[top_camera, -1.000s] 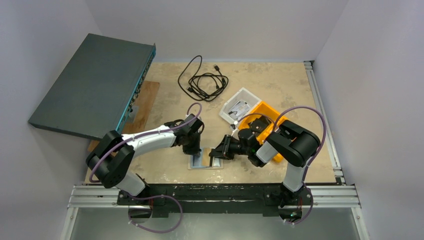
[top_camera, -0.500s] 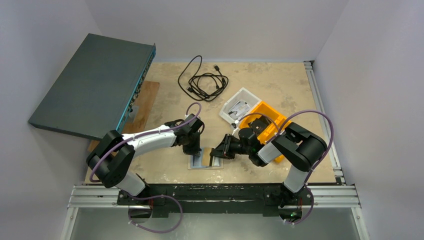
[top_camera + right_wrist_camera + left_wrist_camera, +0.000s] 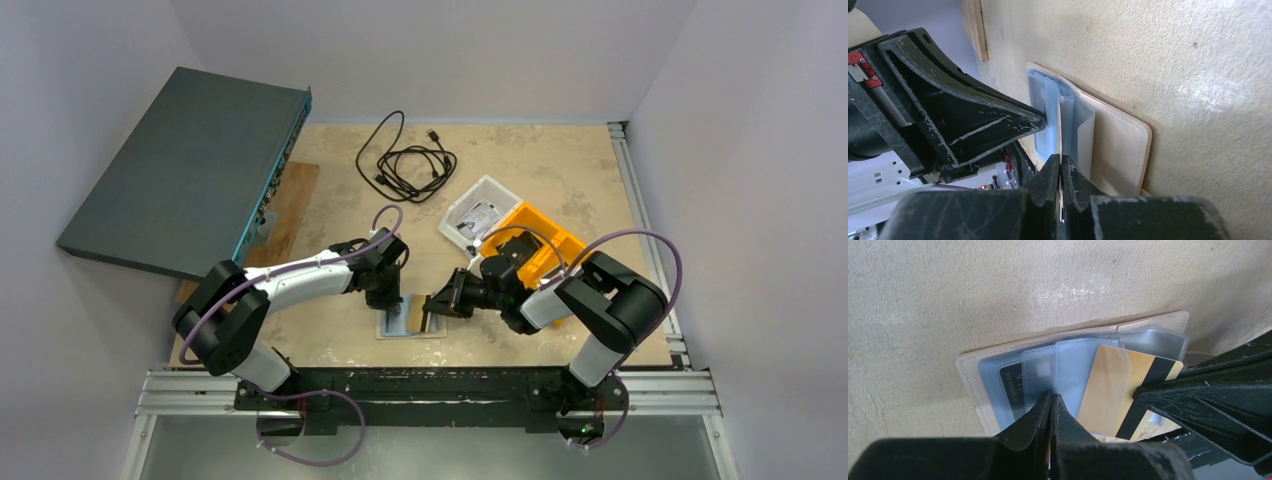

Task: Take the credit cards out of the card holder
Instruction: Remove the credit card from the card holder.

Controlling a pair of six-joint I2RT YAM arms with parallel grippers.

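Two arms worked one holder (image 3: 400, 331), which lay open on the table (image 3: 560, 170), near edge, centre.

Top view: the left gripper (image 3: 392, 302) stood on the holder's left half. The right gripper (image 3: 431, 311) lay low over its right half, just beside the other. Likely a split of work: one pins, one pulls.

Left wrist: the left fingers were clenched on nothing, tips pressed onto a clear sleeve (image 3: 1073, 365). I judged this as pinning the holder so it would not slide with the pull. A gold card (image 3: 1105, 390) with a black stripe stuck out of the sleeves toward the right, its far end at the right gripper. A dark card (image 3: 1010, 382) sat in another sleeve, untouched.

Right wrist: the right fingers were clamped on the gold card's thin edge, seen edge-on. Sleeves stood fanned up beside it. The cream cover (image 3: 1120, 145) lay flat on the table. The card was not yet free of the holder.
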